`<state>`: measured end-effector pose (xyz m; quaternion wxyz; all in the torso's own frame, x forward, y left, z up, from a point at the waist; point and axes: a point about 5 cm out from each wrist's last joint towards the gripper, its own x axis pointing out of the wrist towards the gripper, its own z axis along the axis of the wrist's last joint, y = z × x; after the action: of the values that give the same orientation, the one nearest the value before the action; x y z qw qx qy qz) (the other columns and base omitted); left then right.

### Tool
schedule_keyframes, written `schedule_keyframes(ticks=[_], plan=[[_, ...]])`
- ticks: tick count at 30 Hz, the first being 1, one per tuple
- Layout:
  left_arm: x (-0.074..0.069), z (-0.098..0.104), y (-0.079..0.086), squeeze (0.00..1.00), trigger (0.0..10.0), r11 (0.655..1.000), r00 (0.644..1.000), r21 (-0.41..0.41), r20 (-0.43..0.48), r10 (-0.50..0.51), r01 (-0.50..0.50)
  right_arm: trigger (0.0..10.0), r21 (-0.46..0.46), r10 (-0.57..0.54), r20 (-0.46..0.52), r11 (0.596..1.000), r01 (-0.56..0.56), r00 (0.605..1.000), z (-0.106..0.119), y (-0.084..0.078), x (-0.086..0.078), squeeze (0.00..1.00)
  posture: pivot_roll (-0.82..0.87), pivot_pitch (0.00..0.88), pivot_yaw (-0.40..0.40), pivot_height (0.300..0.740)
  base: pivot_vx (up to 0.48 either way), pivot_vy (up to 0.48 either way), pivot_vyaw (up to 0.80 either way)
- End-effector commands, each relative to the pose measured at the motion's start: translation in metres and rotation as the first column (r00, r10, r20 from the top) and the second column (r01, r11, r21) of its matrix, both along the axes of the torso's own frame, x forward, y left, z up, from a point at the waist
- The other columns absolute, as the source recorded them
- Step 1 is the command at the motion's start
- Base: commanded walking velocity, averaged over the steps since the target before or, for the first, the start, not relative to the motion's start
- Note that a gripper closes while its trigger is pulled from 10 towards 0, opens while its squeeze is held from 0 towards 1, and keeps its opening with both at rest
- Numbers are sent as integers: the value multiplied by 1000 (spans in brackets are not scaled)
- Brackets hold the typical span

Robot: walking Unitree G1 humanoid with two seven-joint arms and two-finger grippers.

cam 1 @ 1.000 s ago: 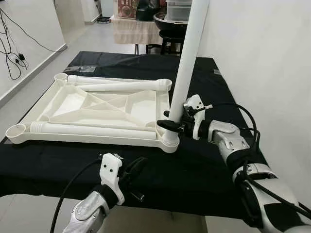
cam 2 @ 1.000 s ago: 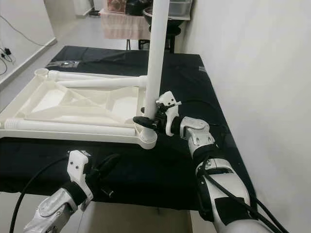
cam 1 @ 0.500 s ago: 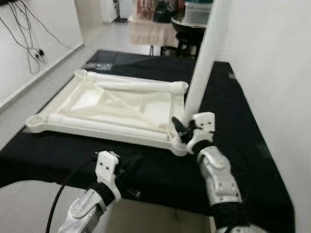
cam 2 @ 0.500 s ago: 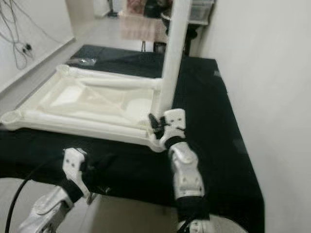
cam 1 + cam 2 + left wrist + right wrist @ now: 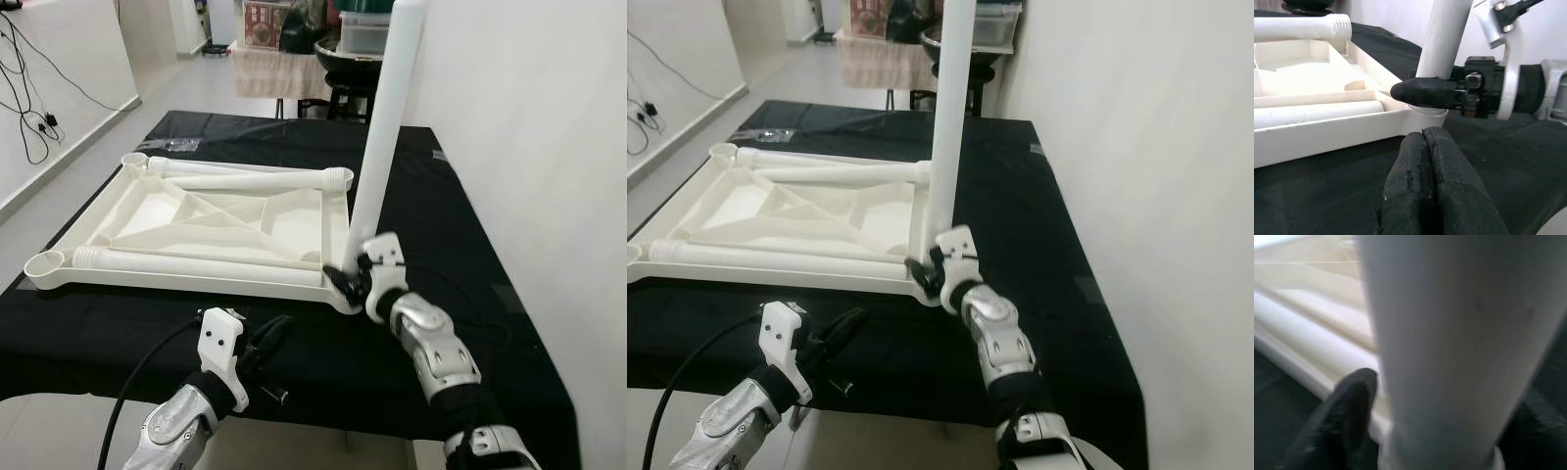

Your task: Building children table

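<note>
Upturned white plastic tabletop [image 5: 186,230] lying on a black-covered table [image 5: 460,245]. A white tubular leg [image 5: 382,137] stands upright in its near right corner socket, the right gripper [image 5: 350,280] open around its base. Left gripper [image 5: 1427,161], fingers pressed together, hovers near the table's front edge.

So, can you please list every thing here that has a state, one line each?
table top: lying upside down on the black cloth.
upright leg: standing in the near right corner socket.
loose legs: lying flat inside the table top.
right gripper: open around the upright leg's base.
left gripper: shut, holding nothing.
</note>
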<state>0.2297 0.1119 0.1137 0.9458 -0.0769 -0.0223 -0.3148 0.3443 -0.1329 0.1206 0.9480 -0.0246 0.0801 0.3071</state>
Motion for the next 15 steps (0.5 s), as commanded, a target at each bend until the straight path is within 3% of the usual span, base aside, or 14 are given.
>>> schedule_keyframes(ticks=[1,2,3,6,11,12,13,14,15], plan=[[1,-3,0,0,10000,1000,1000,-4,-10,1,-1,10000,23,160,104,986,-163,982,27,-1,6,753,78,9,-75,740,0,0,0],[1,-3,0,0,10000,1000,1000,-4,-10,1,-1,10000,23,160,104,986,-163,982,27,-1,6,753,78,9,-75,740,0,0,0],[1,-3,0,0,10000,1000,1000,-5,-10,2,-2,10000,30,211,99,976,-215,972,30,-4,8,0,81,6,-78,740,0,0,0],[2,-4,0,0,10000,1000,1000,-3,-10,4,-4,10000,42,290,78,955,-293,954,31,-7,15,0,88,0,-82,740,0,0,0],[2,-4,-1,0,10000,1000,1000,0,-11,4,-4,10000,85,282,65,954,-287,957,32,-6,22,0,98,0,-85,740,0,0,0],[3,-5,-1,0,10000,1000,1000,3,-13,3,-3,4902,111,306,44,945,-309,951,32,-6,24,0,106,0,-86,740,0,0,0],[3,-5,-1,0,10000,1000,1000,4,-14,2,-2,1686,113,312,38,943,-315,949,32,-6,25,0,106,0,-86,740,0,0,0],[3,-5,-1,0,10000,1000,1000,5,-15,2,-2,1686,112,314,36,942,-316,949,32,-6,25,0,106,0,-86,740,0,0,0],[3,-5,-1,0,10000,1000,1000,6,-15,1,-1,0,95,319,32,942,-321,947,31,-7,25,0,110,0,-88,740,0,0,0]])
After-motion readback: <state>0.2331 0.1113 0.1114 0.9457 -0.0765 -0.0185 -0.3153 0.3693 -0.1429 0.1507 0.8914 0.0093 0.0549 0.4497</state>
